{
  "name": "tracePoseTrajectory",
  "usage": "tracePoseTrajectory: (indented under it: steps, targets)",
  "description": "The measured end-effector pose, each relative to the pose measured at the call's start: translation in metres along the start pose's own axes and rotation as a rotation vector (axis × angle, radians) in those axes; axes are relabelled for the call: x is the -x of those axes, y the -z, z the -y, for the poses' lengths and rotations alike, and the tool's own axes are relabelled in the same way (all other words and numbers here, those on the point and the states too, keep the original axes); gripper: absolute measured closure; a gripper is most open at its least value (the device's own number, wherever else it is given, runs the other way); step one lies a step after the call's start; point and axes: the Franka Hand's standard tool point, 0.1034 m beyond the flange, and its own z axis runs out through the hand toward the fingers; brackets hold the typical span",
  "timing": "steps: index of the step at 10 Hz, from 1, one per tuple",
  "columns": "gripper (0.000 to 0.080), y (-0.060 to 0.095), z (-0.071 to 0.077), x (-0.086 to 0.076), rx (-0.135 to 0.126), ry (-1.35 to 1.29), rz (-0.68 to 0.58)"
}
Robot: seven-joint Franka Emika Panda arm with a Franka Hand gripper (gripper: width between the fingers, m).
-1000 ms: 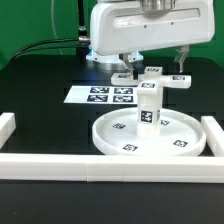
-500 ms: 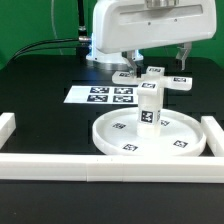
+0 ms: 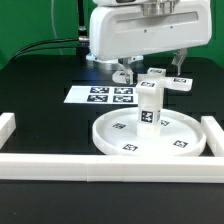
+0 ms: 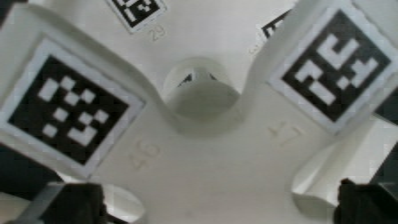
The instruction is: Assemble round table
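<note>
I am hovering my gripper [image 3: 152, 68] above the cross [image 3: 154, 79], with its fingers [image 3: 184, 60] spread on either side of the piece and closing on nothing. In the wrist view the cross [image 4: 199, 100] is filling the frame, its tagged arms running outward from a round central hub, and my dark fingertips [image 4: 93, 203] are standing clear of it at the frame's edge. The cross is lying flat on top of the post, its arms spreading level. Just beneath it, the post [image 3: 148, 106] is standing upright, long axis vertical, at the middle of the disc [image 3: 150, 138]. The disc is resting flat beside the near rail [image 3: 100, 167]. The marker board [image 3: 99, 96] is lying flat toward the exterior view's left of the cross.
</note>
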Motion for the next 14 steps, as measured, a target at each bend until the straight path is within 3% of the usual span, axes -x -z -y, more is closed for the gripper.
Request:
tracePoseTrajectory:
  steps: [2, 4, 10, 14]
  targets:
    - [0.0151, -0.0041, -0.0001, 0.0020, -0.002, -0.001, 0.006]
    - [0.0358, -0.0052, -0.0007, 0.0028, -0.002, -0.003, 0.009]
    - [0.0356, -0.0053, -0.0002, 0.0028, -0.007, -0.092, 0.006]
    - [0.0354, -0.0064, -0.0002, 0.0042, -0.018, -0.674, -0.033]
